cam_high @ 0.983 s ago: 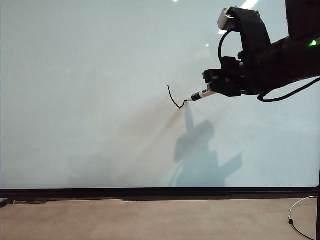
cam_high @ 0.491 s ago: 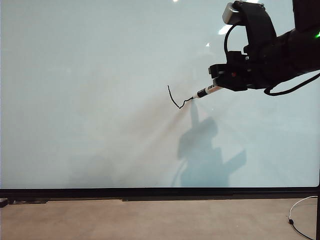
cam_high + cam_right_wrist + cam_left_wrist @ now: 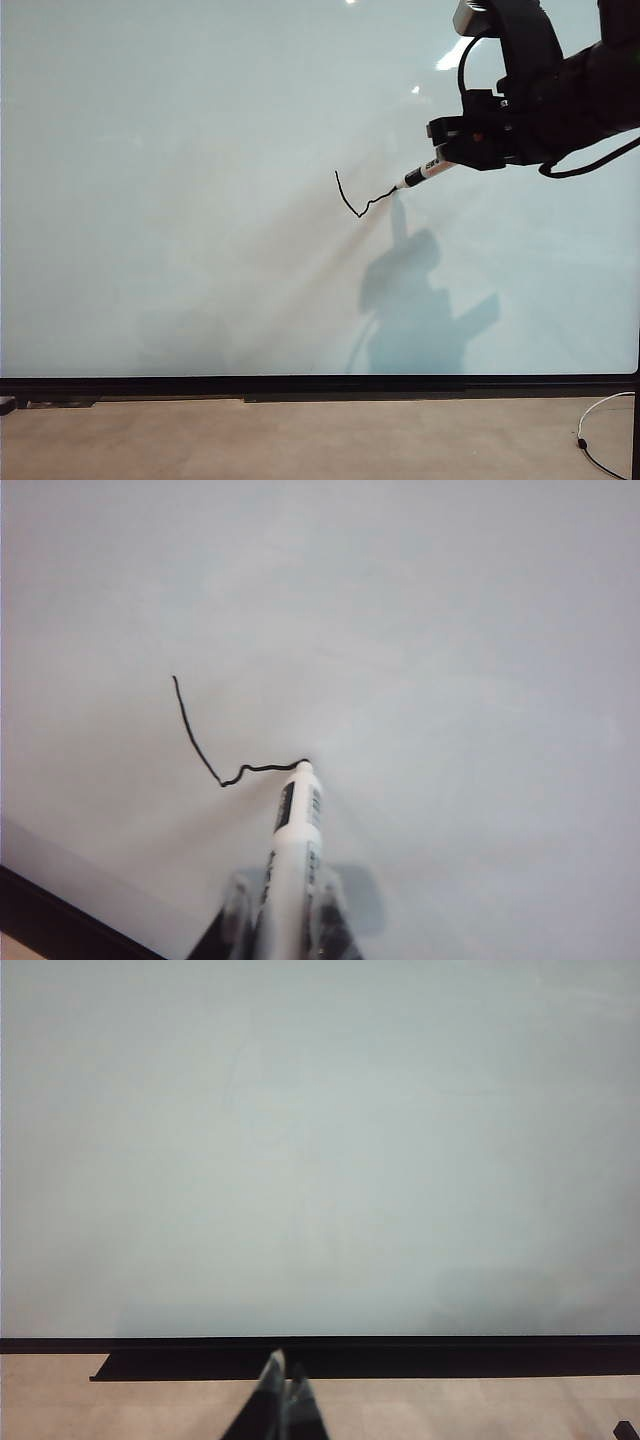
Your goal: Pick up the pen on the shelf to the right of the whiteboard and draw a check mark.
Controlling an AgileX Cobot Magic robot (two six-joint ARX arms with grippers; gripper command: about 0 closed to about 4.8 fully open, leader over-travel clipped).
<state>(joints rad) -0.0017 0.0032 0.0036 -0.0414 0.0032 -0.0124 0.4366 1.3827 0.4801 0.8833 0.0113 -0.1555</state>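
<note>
Right hand (image 3: 447, 163) pressing pen (image 3: 424, 174) on whiteboard (image 3: 200, 200), left hand (image 3: 281, 1400) closed.

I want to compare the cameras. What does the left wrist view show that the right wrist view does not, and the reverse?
Only the left wrist view shows the left gripper, shut and empty, low near the board's black lower frame and the beige surface under it. Only the right wrist view shows the right gripper shut on the pen, its tip at the end of the unfinished check mark. Both show the whiteboard.

Around the right gripper (image 3: 452, 158) the whiteboard (image 3: 180, 130) spreads bare — only the pen (image 3: 424, 174) stands ahead, tip touching it.
</note>
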